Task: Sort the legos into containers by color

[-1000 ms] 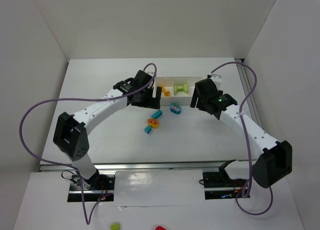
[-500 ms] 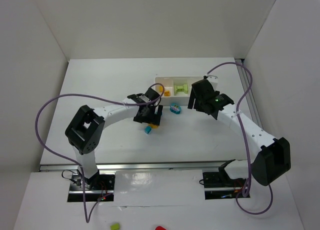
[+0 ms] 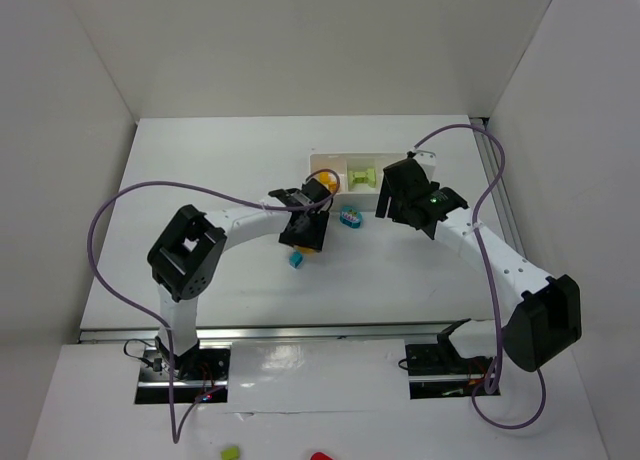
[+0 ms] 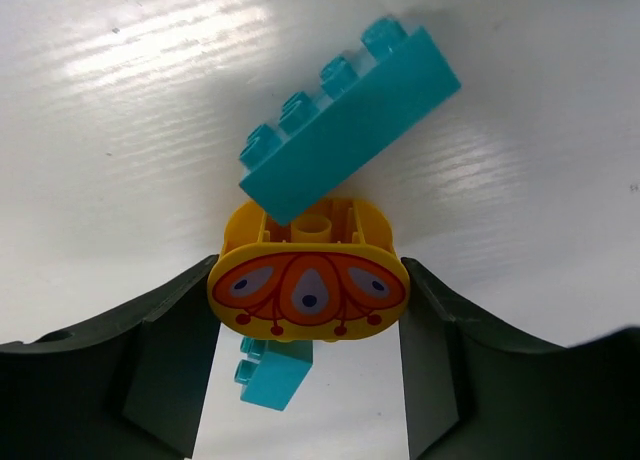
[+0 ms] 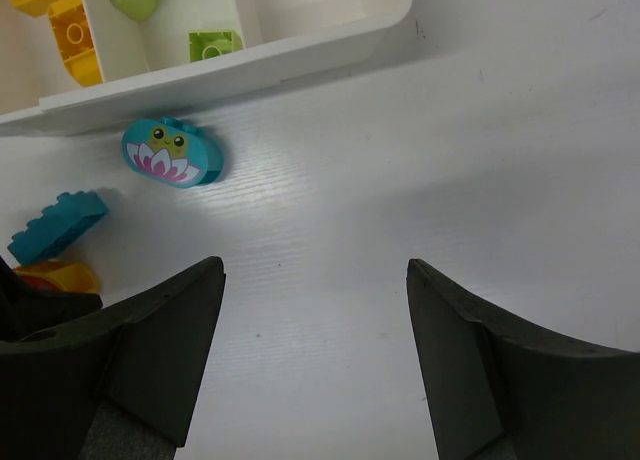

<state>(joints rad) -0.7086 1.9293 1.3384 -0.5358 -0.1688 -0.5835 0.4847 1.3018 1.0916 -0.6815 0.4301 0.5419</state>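
Midway across the table point(image 5: 450, 180), the orange brick point(image 4: 308, 280) is seen between the fingers point(image 4: 160, 370) of the left claw point(image 3: 304, 232). Its long axis is laid straight across from one finger to the other, its printed face is turned to the wrist camera, and its hollow underside is turned towards the long teal brick point(image 4: 350, 120). Both its ends are closely flanked by the jaws; whether they are pressed on it cannot be told. The long teal brick is set on a slant right against the orange one. A small teal brick point(image 4: 273, 372) is partly hidden on the near side. An oval teal brick point(image 5: 172, 152) is left just before the tray point(image 5: 250, 65), where green bricks point(image 5: 215, 45) and orange ones are kept in neighbouring compartments. The right claw point(image 5: 313, 310) is held spread wide over bare table, with nothing between its fingers.
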